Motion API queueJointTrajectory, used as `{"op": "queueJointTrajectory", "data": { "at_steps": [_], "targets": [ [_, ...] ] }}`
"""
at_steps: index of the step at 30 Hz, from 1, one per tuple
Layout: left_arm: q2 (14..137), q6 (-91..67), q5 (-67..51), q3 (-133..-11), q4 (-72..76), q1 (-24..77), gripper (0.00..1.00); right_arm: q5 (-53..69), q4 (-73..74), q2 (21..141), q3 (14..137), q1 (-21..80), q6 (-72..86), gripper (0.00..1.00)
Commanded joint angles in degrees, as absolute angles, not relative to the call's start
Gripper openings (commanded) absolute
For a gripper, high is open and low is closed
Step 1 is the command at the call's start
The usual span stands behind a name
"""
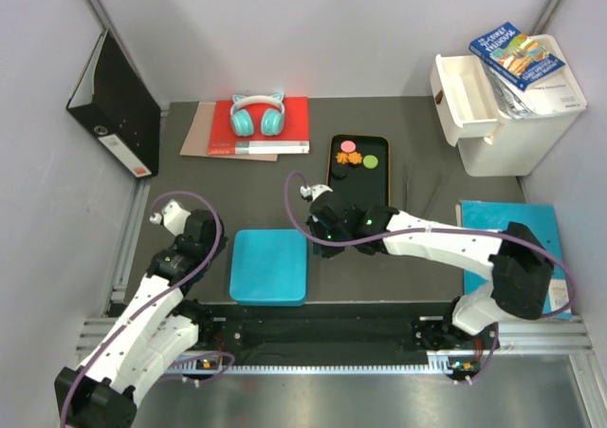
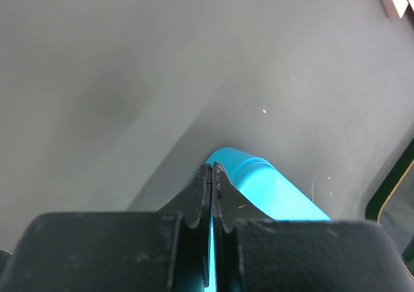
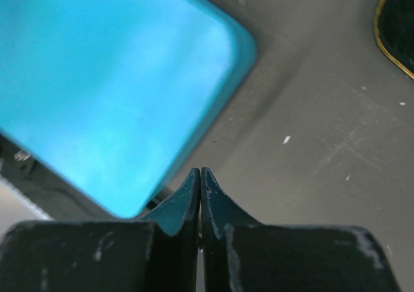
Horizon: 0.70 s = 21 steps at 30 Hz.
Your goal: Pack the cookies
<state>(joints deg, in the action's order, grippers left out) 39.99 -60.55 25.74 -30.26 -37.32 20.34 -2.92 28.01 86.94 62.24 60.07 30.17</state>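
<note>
The cookies lie in a black, gold-rimmed tray [image 1: 358,193] at mid-table: a pink one [image 1: 349,146], two orange ones [image 1: 347,159] and a green one [image 1: 370,161]. A teal square box [image 1: 269,266] lies near the front edge. My right gripper [image 1: 321,229] is shut and empty, between the tray and the box. In its wrist view the shut tips [image 3: 200,170] hover over the mat, with the box [image 3: 110,78] at upper left and the tray's corner [image 3: 396,30] at upper right. My left gripper [image 1: 214,248] is shut and empty, just left of the box [image 2: 272,188], tips [image 2: 213,166] pointing at it.
Teal headphones [image 1: 258,115] lie on a red book at the back. A black binder [image 1: 119,105] leans on the left wall. A white drawer unit [image 1: 507,115] with a book [image 1: 517,53] on top stands back right. A blue folder [image 1: 503,217] lies under the right arm.
</note>
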Motion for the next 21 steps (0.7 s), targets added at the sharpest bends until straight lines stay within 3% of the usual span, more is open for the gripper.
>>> {"op": "queueJointTrajectory", "data": {
  "at_steps": [1, 6, 21],
  "targets": [
    [41.22, -59.06, 26.98, -32.08, -35.42, 20.04, 0.0, 1.58, 21.72, 79.73, 61.0, 66.43, 24.28, 0.0],
    [41.4, -59.15, 26.72, -31.55, -35.07, 20.04, 0.0, 0.18, 21.71, 77.96, 59.24, 73.73, 19.96, 0.0],
    [40.69, -59.24, 26.54, -30.06, -35.59, 20.04, 0.0, -21.09, 11.96, 81.03, 49.31, 88.76, 15.38, 0.0]
  ]
}}
